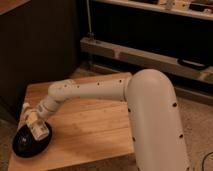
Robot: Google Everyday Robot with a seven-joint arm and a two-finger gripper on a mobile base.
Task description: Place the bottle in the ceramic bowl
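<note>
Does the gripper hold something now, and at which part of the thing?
The gripper is over the ceramic bowl at the table's left front corner, with the bottle at its tip. Apparently held, but which part it grips cannot be told.

Dim room with a wooden table (95, 125) near dark cabinetry; the gripper (33, 121) is over the table's left edge.

The table is light, planked wood, standing on a speckled grey floor (199, 130). A dark panel wall (40, 45) rises behind it on the left. To the right runs a long pale ledge (145, 57) beneath shadowed shelving (165, 9), with a thin upright post (89, 20) beside it. The lighting is warm and low.
</note>
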